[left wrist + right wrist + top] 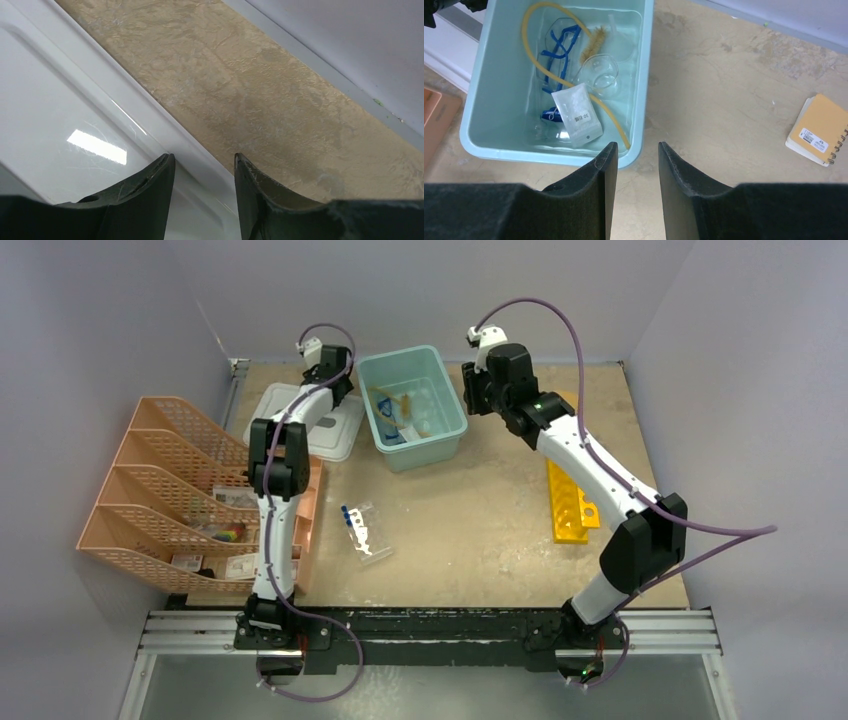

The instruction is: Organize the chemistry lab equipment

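On the tan tabletop [480,530], blue-framed safety glasses [556,47], amber rubber tubing [531,15], white packet [576,115] and glass dish [601,75] sit in a teal plastic bin [646,75]; we hold the right gripper [634,155], jaws parted, beside its rim and the left gripper [205,170], jaws likewise spread and empty, astride the edge of a white plastic lid [50,100], seemingly to lift it.

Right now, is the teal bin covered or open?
Open. The teal bin has no lid on; safety glasses, amber tubing and white packet show inside. A white lid lies beside it.

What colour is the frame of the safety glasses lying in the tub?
Blue, clearest in the right wrist view, where the safety glasses lie in the teal tub.
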Controlling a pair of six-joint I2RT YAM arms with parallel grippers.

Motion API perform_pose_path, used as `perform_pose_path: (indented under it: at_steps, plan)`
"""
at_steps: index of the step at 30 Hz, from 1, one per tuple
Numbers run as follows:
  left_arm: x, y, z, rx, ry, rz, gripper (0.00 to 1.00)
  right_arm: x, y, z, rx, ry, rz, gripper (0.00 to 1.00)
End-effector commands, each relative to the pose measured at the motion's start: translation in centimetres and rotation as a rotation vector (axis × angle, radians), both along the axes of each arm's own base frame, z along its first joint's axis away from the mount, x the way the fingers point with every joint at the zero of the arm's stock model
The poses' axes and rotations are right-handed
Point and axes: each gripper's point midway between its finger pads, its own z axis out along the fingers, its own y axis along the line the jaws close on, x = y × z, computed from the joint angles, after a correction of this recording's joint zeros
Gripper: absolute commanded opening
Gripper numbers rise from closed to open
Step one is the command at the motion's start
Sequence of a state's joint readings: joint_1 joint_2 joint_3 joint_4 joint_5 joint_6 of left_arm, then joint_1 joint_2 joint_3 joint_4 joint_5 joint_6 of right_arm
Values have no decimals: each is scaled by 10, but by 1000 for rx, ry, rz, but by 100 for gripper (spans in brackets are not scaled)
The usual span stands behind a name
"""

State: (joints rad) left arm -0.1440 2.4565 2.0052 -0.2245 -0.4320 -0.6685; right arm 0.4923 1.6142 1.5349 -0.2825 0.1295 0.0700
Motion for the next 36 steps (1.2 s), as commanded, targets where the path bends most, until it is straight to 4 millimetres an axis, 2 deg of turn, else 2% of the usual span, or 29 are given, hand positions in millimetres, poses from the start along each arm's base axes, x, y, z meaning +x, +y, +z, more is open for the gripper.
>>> perform_pose_path:
  at_steps: [1,6,9,12,14,19,22,26,28,30,36]
  plan:
    - [-12,-4,-31,-4,145,-59,44,5,-3,21,33,-66,-38,38]
    - [-25,-15,-55,19,279,-192,27,3,-2,19,45,-55,-36,38]
    - [-38,-14,-59,63,351,-263,22,1,-2,18,48,-51,-36,38]
    - [-50,-8,-54,134,401,-342,21,0,-3,18,56,-48,-40,38]
    - [-50,-7,-45,181,409,-411,18,-1,-2,17,60,-41,-37,38]
    - [-50,-31,-33,133,379,-575,10,-3,1,16,74,-30,-25,38]
    - [-63,-50,-35,48,374,-652,10,-5,1,16,77,-28,-24,38]
    - [-71,-50,-38,-21,382,-558,12,-9,-1,14,81,-23,-29,38]
    - [-74,-58,-40,-87,383,-536,13,-12,-2,13,84,-20,-29,38]
    - [-82,-74,-43,-148,381,-559,13,-14,-3,13,85,-20,-32,38]
    - [-107,-98,-51,-145,422,-567,13,-17,-6,13,84,-22,-37,38]
